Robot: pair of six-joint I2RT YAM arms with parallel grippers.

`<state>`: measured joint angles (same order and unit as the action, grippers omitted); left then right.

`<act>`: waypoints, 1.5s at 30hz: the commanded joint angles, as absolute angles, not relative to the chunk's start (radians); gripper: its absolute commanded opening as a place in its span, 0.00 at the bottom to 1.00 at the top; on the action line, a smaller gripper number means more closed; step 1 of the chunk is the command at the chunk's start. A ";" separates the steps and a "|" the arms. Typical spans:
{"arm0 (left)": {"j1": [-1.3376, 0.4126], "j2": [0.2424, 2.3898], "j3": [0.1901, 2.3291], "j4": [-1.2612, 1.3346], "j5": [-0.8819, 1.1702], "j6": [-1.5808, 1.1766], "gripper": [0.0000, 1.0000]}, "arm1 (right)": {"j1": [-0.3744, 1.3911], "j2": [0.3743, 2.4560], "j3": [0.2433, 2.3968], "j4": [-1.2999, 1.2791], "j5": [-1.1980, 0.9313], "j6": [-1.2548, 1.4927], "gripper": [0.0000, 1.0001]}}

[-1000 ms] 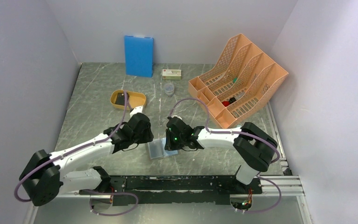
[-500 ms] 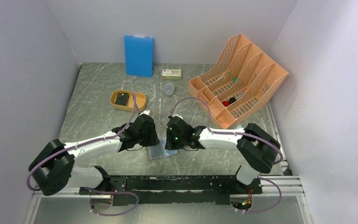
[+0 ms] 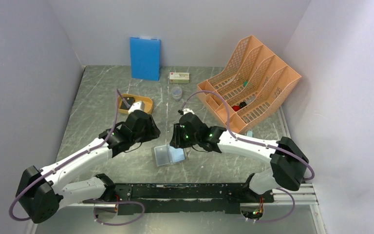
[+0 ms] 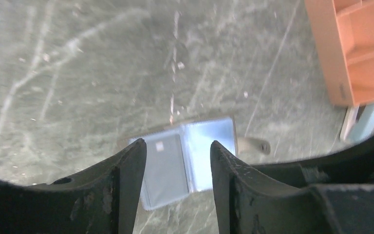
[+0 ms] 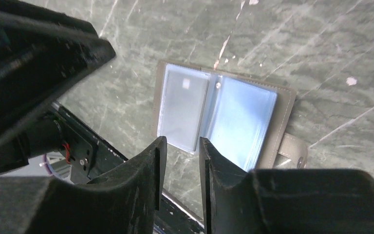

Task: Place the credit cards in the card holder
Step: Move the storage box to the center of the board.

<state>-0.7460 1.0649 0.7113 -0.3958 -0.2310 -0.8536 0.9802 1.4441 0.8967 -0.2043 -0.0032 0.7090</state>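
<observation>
The left pincer [image 4: 177,147] hangs parted and empty over the card holder [image 5: 241,114], spread flat beneath both pincers, light, floppy, best pinned at an outer edge, one stiff, slick credit card [image 5: 182,105] seemingly pocketed inside; the right pincer [image 5: 181,142], narrowly parted, holds nothing.

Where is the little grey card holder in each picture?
Top external: card holder lies open just below the middle, on the table.
Left wrist: card holder is low in the middle, open, pockets facing up.
Right wrist: card holder is in the middle, open.
Shared landmark: the green marbled table with white veins lies under it in all three views.
</observation>
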 commanded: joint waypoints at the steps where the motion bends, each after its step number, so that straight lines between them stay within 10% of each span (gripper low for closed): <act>1: -0.657 1.058 0.779 -0.490 -0.352 -0.903 0.60 | 0.958 1.405 0.937 -0.233 0.043 0.680 0.35; 23: -0.139 1.742 1.242 -0.535 -0.224 -0.931 0.65 | 0.829 1.361 1.018 -0.233 0.026 0.610 0.38; 32: -0.130 1.435 0.979 -0.535 -0.182 -0.902 0.67 | 0.795 1.709 1.255 -0.118 -0.019 0.699 0.65; 45: -0.141 0.996 0.766 -0.610 -0.158 -0.780 0.69 | 0.818 2.169 1.664 -0.125 0.148 0.846 0.69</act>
